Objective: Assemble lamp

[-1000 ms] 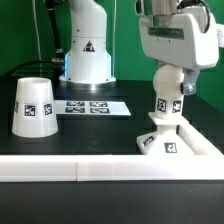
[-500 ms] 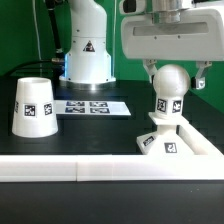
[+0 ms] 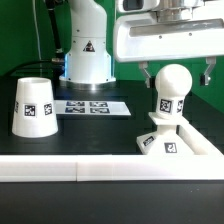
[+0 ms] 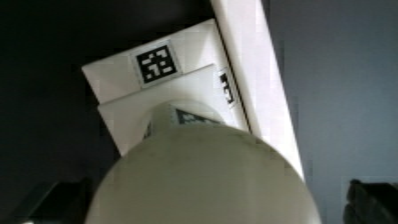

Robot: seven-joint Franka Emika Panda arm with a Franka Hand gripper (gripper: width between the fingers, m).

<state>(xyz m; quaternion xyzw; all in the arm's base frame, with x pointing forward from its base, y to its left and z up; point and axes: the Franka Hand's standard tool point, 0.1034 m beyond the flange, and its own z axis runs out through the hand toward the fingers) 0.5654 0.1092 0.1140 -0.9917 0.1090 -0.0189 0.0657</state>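
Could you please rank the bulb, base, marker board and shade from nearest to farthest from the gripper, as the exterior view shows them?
1. Bulb: right under the open gripper, between its fingers.
2. Base: beneath the bulb.
3. Marker board: flat on the table, toward the exterior view's left.
4. Shade: farthest toward the exterior view's left.

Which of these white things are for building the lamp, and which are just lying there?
For the lamp: low white pyramid-like base; white ball-shaped bulb standing on it; white tapered cup-like shade.
Just lying about: flat white marker board with printed tags; long white square-edged rail in front.
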